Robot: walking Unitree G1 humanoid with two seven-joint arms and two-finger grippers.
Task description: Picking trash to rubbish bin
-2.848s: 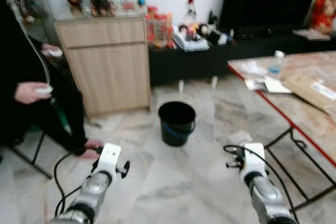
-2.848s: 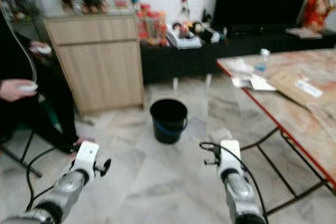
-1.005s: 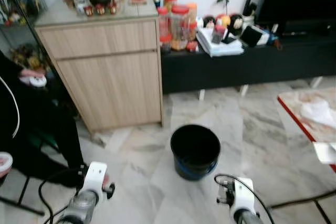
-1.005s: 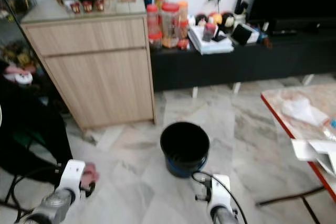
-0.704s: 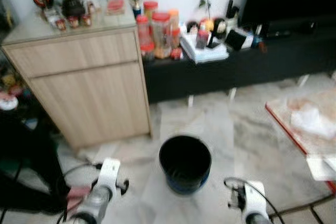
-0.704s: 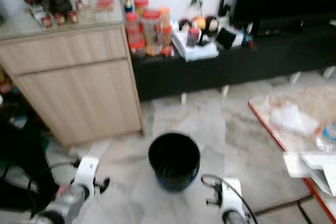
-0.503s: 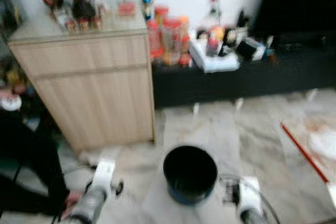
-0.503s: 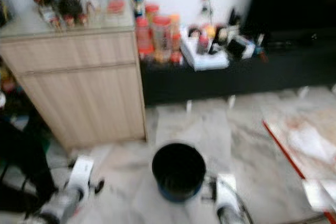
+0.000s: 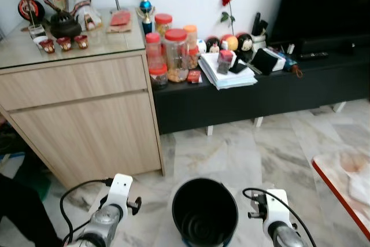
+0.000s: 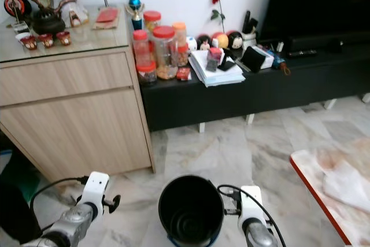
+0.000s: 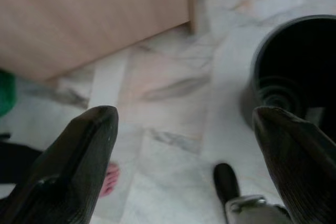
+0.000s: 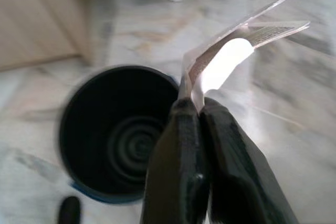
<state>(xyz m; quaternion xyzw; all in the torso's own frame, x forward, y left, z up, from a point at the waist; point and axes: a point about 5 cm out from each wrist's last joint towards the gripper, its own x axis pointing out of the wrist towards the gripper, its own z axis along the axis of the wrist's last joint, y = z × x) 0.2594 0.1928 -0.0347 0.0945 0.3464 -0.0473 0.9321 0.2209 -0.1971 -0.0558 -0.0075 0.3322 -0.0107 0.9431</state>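
A black round bin (image 9: 204,212) stands on the marble floor just in front of me, between my two wrists. Its inside looks dark and ribbed in the right wrist view (image 12: 121,135). My right gripper (image 12: 191,106) is shut on a folded piece of white paper trash (image 12: 231,56), held beside and above the bin's rim. My right arm (image 9: 273,212) is just right of the bin. My left gripper (image 11: 184,114) is open and holds nothing, over the floor to the left of the bin (image 11: 296,72). My left arm (image 9: 115,195) is low at the left.
A light wooden cabinet (image 9: 87,114) stands behind the bin at the left. Beside it is a low black bench (image 9: 260,91) with jars and books. A red-edged table corner (image 9: 347,183) is at the right. A person's dark leg (image 9: 17,212) and bare foot (image 11: 107,179) are at the left.
The whole picture has shifted: the camera has come closer to the bin, which now sits low between my two wrists. The table has slid out toward the right edge.
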